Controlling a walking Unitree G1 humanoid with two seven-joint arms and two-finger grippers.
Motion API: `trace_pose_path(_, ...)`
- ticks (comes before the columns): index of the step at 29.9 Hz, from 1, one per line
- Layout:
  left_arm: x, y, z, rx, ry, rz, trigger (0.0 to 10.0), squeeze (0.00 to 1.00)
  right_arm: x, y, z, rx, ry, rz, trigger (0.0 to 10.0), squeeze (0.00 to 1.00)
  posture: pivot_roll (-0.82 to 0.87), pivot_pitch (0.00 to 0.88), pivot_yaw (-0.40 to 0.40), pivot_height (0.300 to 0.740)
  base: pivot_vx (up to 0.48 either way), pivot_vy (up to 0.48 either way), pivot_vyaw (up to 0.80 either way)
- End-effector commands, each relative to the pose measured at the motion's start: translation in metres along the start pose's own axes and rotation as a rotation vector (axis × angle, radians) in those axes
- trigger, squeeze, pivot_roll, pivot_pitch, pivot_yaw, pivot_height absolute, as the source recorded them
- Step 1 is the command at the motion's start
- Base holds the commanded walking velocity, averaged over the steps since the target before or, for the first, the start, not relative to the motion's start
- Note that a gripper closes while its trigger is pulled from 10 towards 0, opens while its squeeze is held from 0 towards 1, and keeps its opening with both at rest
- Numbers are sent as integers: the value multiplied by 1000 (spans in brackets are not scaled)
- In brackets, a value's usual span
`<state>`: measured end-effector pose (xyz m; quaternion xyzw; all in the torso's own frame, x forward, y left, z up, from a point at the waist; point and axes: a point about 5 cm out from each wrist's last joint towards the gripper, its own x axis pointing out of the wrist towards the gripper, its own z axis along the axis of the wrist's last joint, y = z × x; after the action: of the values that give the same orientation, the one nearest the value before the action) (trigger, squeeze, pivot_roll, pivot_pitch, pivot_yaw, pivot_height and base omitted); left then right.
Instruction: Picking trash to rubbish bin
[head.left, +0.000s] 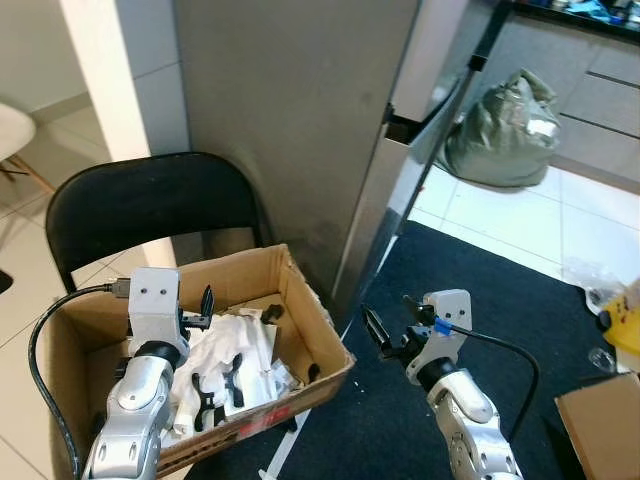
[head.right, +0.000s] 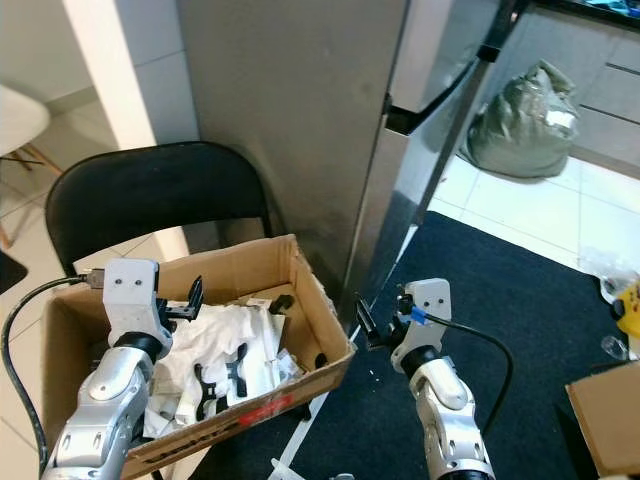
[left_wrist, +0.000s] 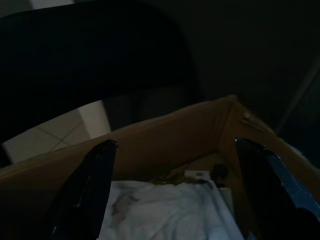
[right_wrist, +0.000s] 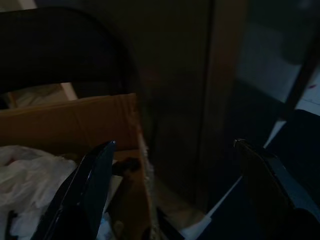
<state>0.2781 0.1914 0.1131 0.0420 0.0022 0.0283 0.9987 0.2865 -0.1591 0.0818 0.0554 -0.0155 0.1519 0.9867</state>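
Left gripper (left_wrist: 172, 192) hangs over the cardboard box (head.left: 312, 300) with its two black fingers (left_wrist: 85, 192) spread wide and nothing between them, pointing toward the box's far wall. Right below it, inside the box, lies a heap of crumpled white paper and wrappers (head.left: 240, 350), with a few small black pieces mixed in among the white. That box sits on the seat of a black folding chair (head.left: 140, 205), whose rounded backrest rises behind it. Over on the other side, the right gripper (head.left: 390, 325) is held out beside the box's near corner, above the dark blue rug (head.left: 500, 290), its fingers parted too and empty. Behind both stands a tall grey cabinet panel (head.left: 290, 120), and next to it a steel fridge door (head.left: 420, 130) with a dark handle. Farther back on the white tiled floor (head.left: 520, 215) sits a tied grey-green rubbish bag (head.left: 505, 130). Near the rug's right edge I can see a corner of another cardboard box (head.left: 605, 425), something yellow (head.left: 625, 325) and some clear plastic (head.left: 590, 275).
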Motion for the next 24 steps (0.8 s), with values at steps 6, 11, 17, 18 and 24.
trace_pose_path(6, 1, 0, -3, 4, 20, 1, 10000, 0, -5, -6, -2, 0, 22, -9, 10000, 0, 31, 88, -76, 740, 0, 0, -667)
trace_pose_path(11, -1, -3, -5, 9, 27, -9, 10000, 0, -6, -6, -3, -1, 26, -7, 10000, 0, 27, 92, -80, 740, 0, 0, -691)
trace_pose_path(17, -1, -3, -5, 10, 27, -12, 10000, 0, -6, -5, -3, -3, 29, 0, 10000, 0, 29, 91, -80, 740, 0, 0, -694)
trace_pose_path(18, -1, -3, -6, 11, 28, -13, 10000, 0, -6, -6, -3, -3, 30, 0, 10000, 0, 29, 91, -80, 740, 0, 0, -688)
trace_pose_path(24, 0, -2, -5, 16, 25, -8, 10000, 0, -5, -6, -3, 9, 39, 5, 10000, 0, 26, 99, -83, 740, 0, 0, -694)
